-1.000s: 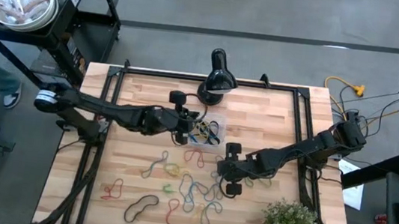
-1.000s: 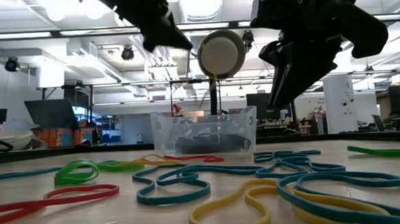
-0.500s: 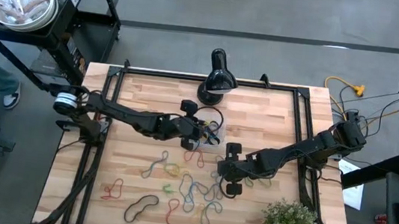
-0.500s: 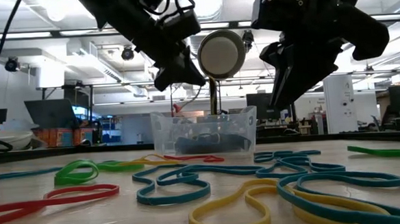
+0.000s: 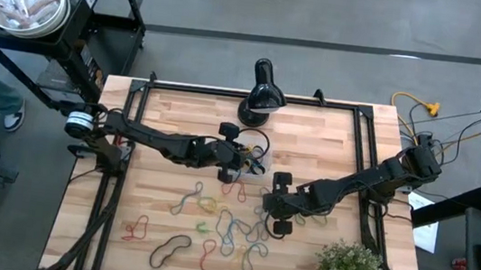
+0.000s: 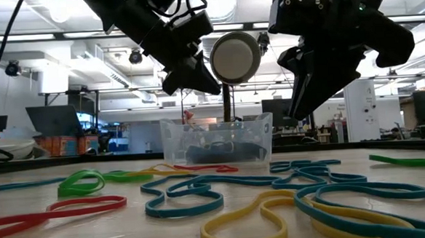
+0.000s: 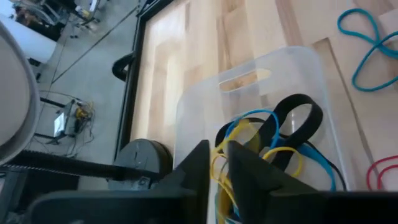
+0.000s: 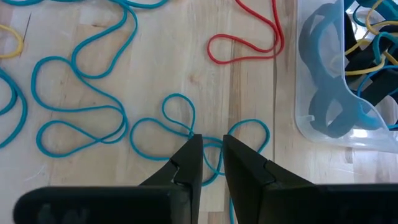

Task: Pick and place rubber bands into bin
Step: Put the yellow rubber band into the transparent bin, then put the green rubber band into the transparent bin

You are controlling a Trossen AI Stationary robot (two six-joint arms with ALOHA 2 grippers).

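the small clear plastic bin (image 5: 249,161) sits near the middle of the wooden bench (image 5: 170,113), and it already has black, blue and yellow thin rubber bands (image 7: 273,140) inside. many more stretchy loops (image 5: 226,224) in blue, red, yellow, green and black lie spread on the wood in front of it

the left tool (image 7: 217,155) hangs right over the bin. its two dark fingers (image 7: 245,168) have only a thin gap between them, and yellow and blue band shows between them, so it looks to be just letting a band go

the right tool (image 8: 212,155) hangs above a tangle of blue bands (image 8: 180,127), just beside the bin's wall. its fingers (image 8: 186,163) are also close together with a small gap, and nothing is pinched

what could go wrong: the blue loops are knotted over each other, so a grab may lift a whole bunch, and some could fall off outside the bin. the gap looks narrow, so the fingers might just push the band flat. the two arms are near each other and could bump at the bin
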